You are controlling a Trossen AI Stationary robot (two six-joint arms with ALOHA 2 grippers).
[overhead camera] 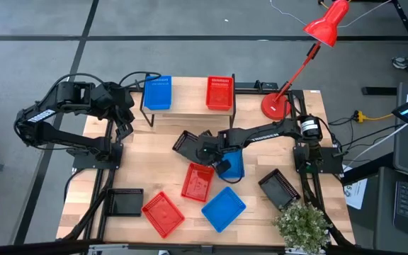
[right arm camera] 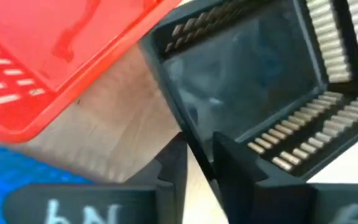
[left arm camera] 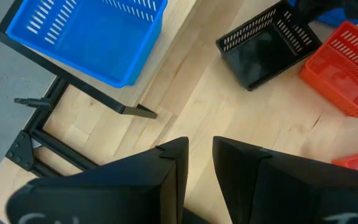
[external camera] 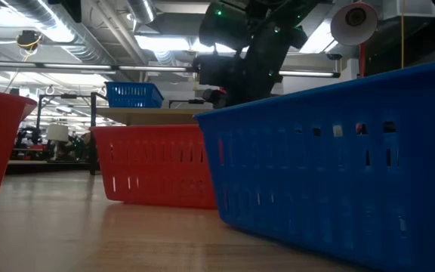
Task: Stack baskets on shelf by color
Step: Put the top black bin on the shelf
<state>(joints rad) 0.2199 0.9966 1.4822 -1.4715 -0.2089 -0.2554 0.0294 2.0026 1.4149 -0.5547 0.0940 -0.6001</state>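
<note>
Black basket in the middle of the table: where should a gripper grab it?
Pinch the black basket by its slotted side wall from above, one finger inside, one outside: the open top faces up and the body looks too wide to span. The right gripper straddles that wall.

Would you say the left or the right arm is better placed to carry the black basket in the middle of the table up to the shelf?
Right, probably. The right gripper is closing on the rim of the black basket just below the shelf; the left gripper waits at the table's left edge.
</note>
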